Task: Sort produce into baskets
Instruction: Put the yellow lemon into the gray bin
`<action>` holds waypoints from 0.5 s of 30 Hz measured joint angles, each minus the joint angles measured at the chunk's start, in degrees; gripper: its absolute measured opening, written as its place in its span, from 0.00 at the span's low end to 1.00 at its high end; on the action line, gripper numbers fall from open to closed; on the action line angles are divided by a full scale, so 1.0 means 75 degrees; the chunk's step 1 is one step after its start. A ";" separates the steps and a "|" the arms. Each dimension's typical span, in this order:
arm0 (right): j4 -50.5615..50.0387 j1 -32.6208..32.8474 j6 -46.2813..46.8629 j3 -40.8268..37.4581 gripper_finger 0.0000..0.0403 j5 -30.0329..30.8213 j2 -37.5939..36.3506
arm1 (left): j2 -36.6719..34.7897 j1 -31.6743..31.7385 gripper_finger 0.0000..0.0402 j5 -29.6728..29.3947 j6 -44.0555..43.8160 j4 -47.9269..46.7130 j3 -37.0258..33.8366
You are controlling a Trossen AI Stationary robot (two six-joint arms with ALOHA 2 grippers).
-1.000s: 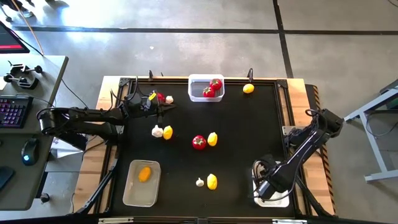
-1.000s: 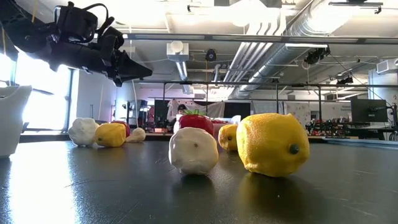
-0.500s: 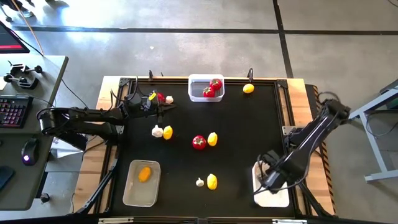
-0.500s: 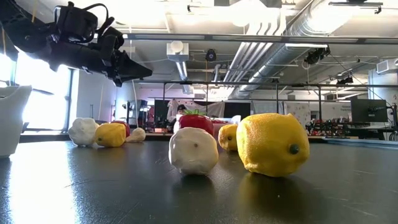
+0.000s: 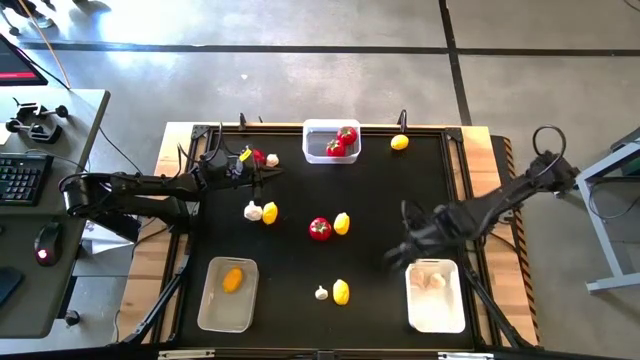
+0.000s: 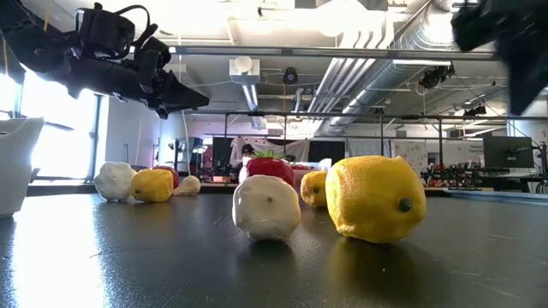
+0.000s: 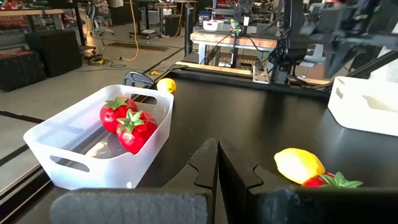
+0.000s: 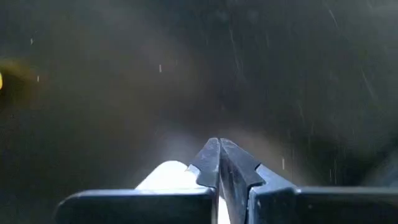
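The black table (image 5: 380,190) carries three bins: a white bin (image 5: 436,296) at the near right with a garlic bulb (image 5: 432,281) inside, a beige-grey bin (image 5: 228,293) at the near left holding one lemon (image 5: 232,280), and a clear bin (image 5: 331,142) at the far edge with two tomatoes (image 5: 341,140). The right arm reaches across the right side, its right gripper (image 5: 397,252) pinched together and empty, just left of the white bin's far end. The left gripper (image 5: 262,168) hangs above the far left of the table, fingers pressed together, holding nothing. Loose pieces lie between them: a tomato (image 5: 319,229) beside a lemon (image 5: 342,223) mid-table, a garlic-and-lemon pair (image 5: 261,211) farther left, and another such pair (image 5: 333,292) near the front.
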 joint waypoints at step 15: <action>0.2574 -0.5498 -0.7300 -0.1243 0.00 -0.1439 -0.0181 | 0.0000 0.0000 0.00 -0.0003 -0.0021 -0.0001 0.0003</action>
